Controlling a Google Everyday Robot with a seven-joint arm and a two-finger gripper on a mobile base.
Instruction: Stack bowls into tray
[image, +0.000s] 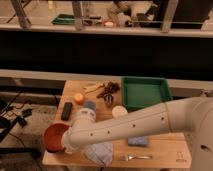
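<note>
Gripper (66, 144) closed, touching bowls (51, 136).

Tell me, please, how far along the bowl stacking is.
Done: nothing yet; the green tray is empty. In hand: the gripper, shut, sits at the rim of the bowls at the near-left corner of the table, apparently gripping it. Left: carry them across and set them in the tray.

Thick white tubular arm (140, 122) with small dark dots, rounded joints, end effector (65, 144) beside the bowls (53, 135).
</note>
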